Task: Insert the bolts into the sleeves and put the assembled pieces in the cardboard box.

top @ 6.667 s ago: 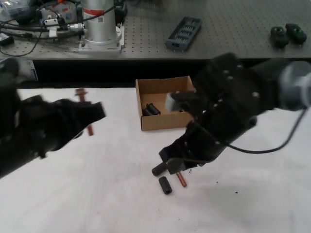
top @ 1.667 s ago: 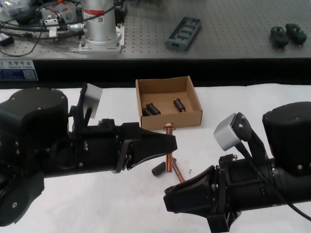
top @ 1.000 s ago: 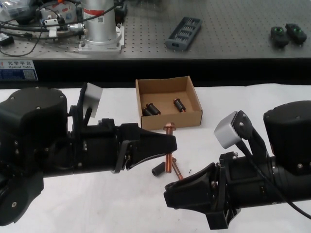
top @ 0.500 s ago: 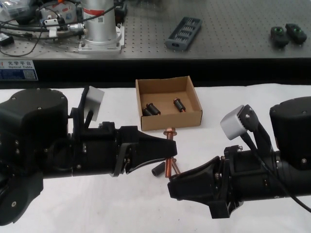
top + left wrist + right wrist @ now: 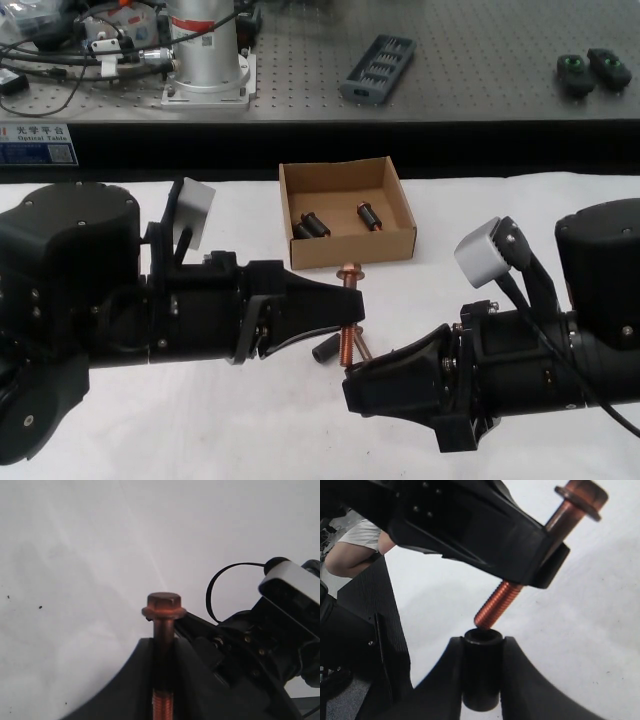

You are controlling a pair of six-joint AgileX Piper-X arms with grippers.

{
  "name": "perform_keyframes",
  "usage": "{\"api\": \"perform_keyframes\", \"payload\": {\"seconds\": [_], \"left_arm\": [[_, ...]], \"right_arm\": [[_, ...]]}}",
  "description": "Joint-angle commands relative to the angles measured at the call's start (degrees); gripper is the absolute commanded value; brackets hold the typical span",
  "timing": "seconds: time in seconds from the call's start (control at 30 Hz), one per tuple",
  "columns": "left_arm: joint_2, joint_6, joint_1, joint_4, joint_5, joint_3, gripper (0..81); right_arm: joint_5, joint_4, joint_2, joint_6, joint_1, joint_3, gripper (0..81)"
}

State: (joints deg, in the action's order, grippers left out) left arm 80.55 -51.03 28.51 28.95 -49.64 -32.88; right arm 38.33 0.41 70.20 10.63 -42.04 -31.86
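Bolt (image 5: pixel 496 607) is pinched mid-shank by the left gripper (image 5: pixel 348 303), fingers closed tight on it. Its threaded tip sits just above the mouth of the sleeve (image 5: pixel 482 672), which the right gripper (image 5: pixel 356 386) has clamped. Cardboard box (image 5: pixel 345 258) is at 12 o'clock from the pair. My worry: the bolt looks tilted against the bore, so the threads could snag the rim and either push the sleeve through the fingers or twist the bolt.

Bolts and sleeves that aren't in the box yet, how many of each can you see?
Bolts: 2 (held bolt, loose bolt)
Sleeves: 2 (held sleeve, loose sleeve)
Total: 4
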Motion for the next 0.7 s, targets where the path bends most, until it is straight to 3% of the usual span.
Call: {"api": "perform_keyframes", "payload": {"seconds": [0.0,0.67], "left_arm": [[-0.2,2.1,0.2,0.7,-0.7,-0.7,6.5],[-0.2,3.7,0.2,4.6,-5.2,-0.7,6.5]], "right_arm": [[1.1,-1.2,-0.7,0.1,0.0,-0.2,4.3],[4.4,-1.2,-0.7,0.1,-0.1,-0.2,4.3]]}}
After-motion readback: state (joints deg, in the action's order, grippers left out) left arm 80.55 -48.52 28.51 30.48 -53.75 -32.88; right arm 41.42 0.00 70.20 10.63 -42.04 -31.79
